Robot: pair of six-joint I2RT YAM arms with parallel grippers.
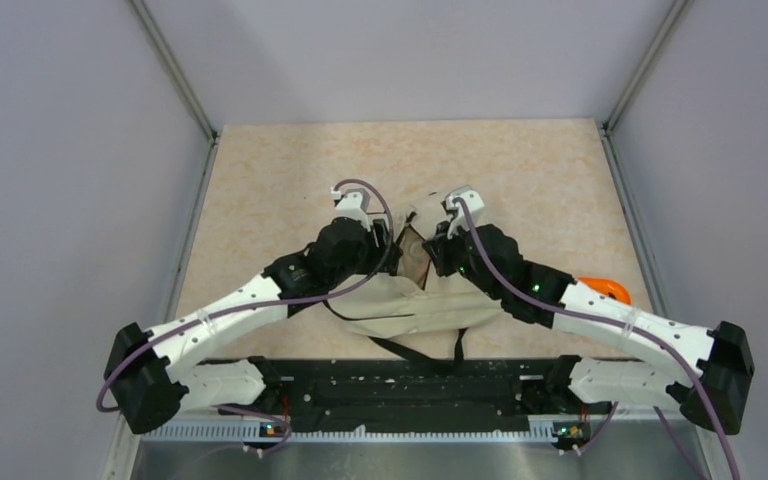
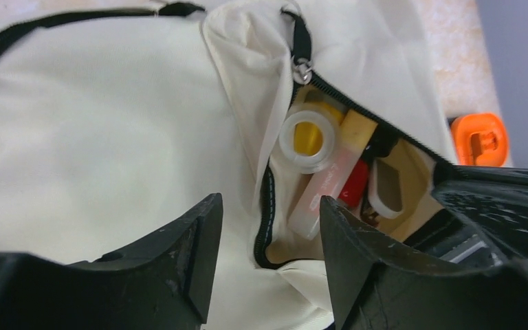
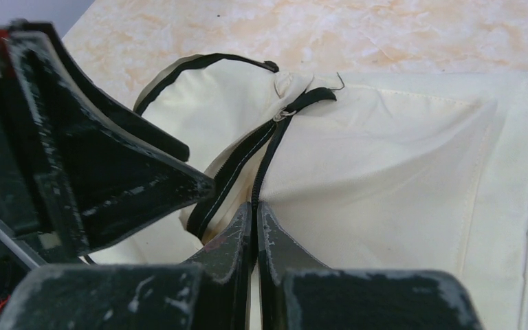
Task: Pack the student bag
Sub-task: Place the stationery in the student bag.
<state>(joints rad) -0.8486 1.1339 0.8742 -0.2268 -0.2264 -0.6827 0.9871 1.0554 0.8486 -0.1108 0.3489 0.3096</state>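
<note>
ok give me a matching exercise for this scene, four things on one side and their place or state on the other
1 left gripper
2 right gripper
3 clear round tape roll
4 orange plastic piece

a on the table beside the cream fabric backpack
b shut on the backpack's black zipper edge
c open over the backpack
d inside the backpack's opening

Pairs: 1-c, 2-b, 3-d, 4-a

Matt cream cloth backpack (image 2: 110, 124), metal zip pull (image 2: 304, 69).
Ahead of scuffed black plastic left gripper (image 2: 269, 206): glossy clear plastic tape roll (image 2: 308, 163).
</note>
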